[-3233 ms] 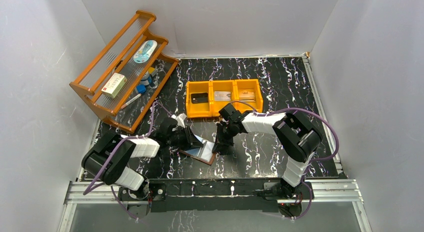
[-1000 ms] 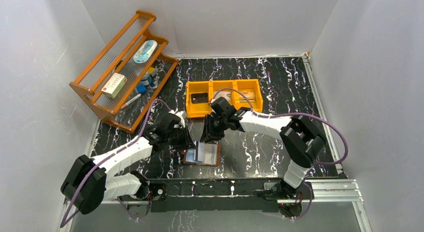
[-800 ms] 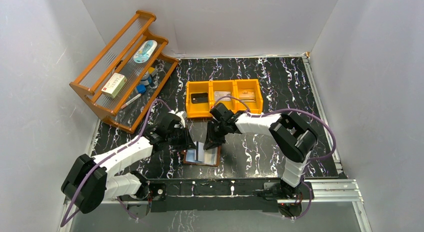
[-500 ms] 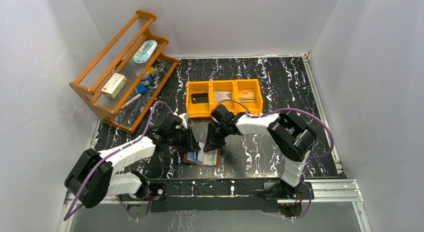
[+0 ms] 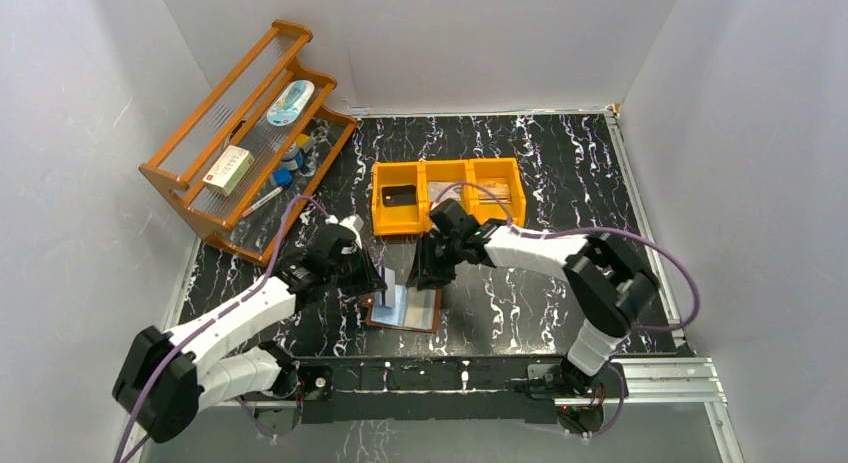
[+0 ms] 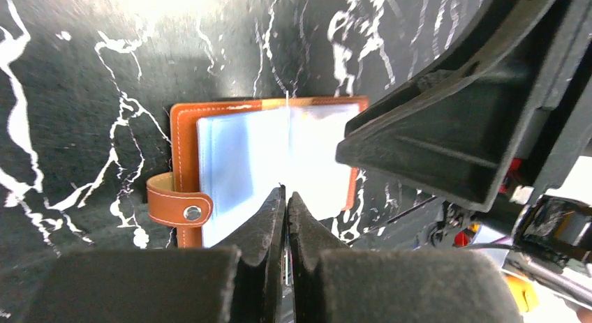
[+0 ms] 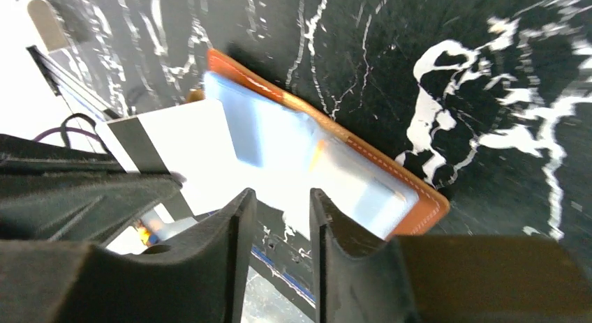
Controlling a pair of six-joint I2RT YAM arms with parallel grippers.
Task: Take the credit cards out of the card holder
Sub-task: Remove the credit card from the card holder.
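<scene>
The small brown leather folding card holder (image 5: pixel 405 310) lies open on the black marbled worktop (image 5: pixel 560 173), near the front edge between the two arms. Its shiny pale-blue clear pockets face up. Behind it stands an orange plastic three-compartment bin (image 5: pixel 448 164). It holds a thin black card (image 5: pixel 398 195) in its left compartment, a silvery-grey card (image 5: pixel 445 191) in the middle one and a tan card (image 5: pixel 497 190) in the right one. So three cards look to be out and sorted. A fourth, a flat white card with a black stripe (image 7: pixel 188 148), stands upright just above the holder. It is pinched in the left gripper (image 6: pixel 286 192), whose jaws are pressed together on it. The right gripper (image 7: pixel 281 194) hangs close beside it over the holder, jaws apart with nothing between them. I cannot tell whether the white card's lower edge is clear of its pocket, and it has yet to reach the bin. Glare on the pockets hides whether any more cards are inside.
</scene>
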